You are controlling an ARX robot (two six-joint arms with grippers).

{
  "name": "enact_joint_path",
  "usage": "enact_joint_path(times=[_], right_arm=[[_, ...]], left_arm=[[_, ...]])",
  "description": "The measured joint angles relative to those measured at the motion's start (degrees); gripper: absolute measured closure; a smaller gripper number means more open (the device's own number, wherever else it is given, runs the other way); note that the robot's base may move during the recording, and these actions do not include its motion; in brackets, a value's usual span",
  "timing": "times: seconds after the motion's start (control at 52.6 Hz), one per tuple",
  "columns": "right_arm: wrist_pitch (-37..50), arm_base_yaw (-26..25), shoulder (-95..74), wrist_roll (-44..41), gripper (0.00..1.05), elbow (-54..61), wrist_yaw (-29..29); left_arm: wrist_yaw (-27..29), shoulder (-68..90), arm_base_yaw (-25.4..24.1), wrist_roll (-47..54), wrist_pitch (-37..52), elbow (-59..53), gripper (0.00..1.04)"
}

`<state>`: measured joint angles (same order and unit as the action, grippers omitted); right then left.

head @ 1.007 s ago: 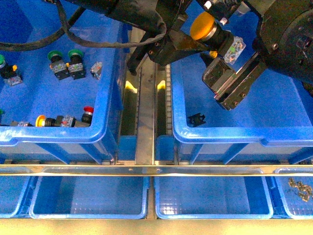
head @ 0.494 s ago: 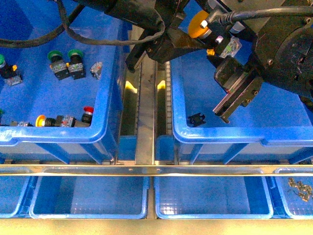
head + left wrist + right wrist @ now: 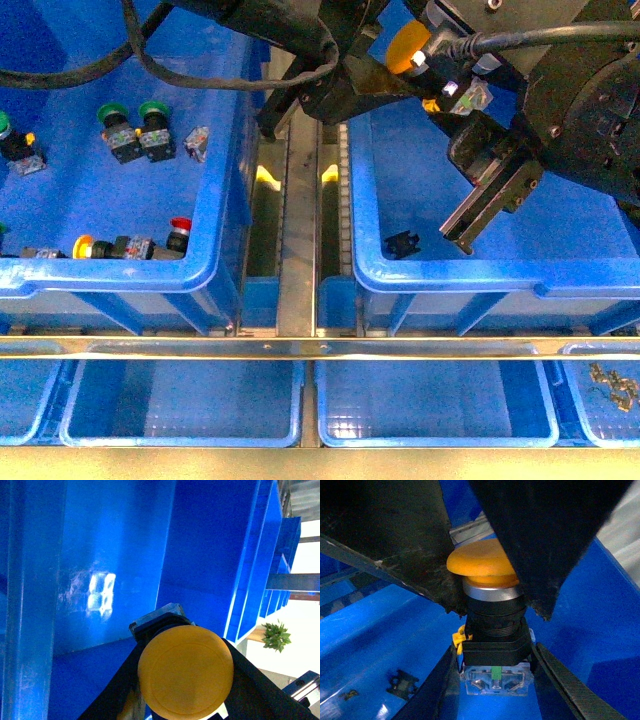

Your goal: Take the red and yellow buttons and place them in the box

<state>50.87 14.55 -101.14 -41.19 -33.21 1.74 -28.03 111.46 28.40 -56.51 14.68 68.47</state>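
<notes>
We see left tool (image 3: 186,690) clenched on yellow button (image 3: 408,48), up over box (image 3: 450,280) near its left wall. Right tool (image 3: 493,197) spread open over box. Box floor smooth, shiny blue. Green plant (image 3: 274,636) past box.

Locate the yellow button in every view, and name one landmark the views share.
Front view: yellow button near the top, right of centre, above the box.
Left wrist view: cap face-on to the camera, blue wall behind.
Right wrist view: centre, seen side-on, cap above its black block.
Shared landmark: the blue box surface behind the button.
</notes>
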Motion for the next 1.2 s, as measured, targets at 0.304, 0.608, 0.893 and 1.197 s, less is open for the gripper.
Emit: enact_joint_path(times=[0.304, 0.608, 0.893, 1.197], right_arm=[[-0.17, -0.48, 0.17, 1.90, 0.71, 0.35, -0.66], [-0.92, -1.22, 0.76, 2.80, 0.71, 0.33, -0.94], [-1.49, -1.46, 0.81, 2.56, 0.71, 0.35, -1.57], [-2.16, -1.51, 0.68, 1.90, 0.71, 1.16, -1.22]], left_arm=[[0.42, 0.35, -0.02, -0.24, -0.15, 0.20, 0.36], [1.46, 0.46, -0.09, 0.44, -0.20, 0.20, 0.08], [2.19, 0.46, -0.55, 2.10, -0.13, 0.17, 0.08], [2.78, 0.33, -0.90, 3.30, 1.29, 0.22, 0.08]])
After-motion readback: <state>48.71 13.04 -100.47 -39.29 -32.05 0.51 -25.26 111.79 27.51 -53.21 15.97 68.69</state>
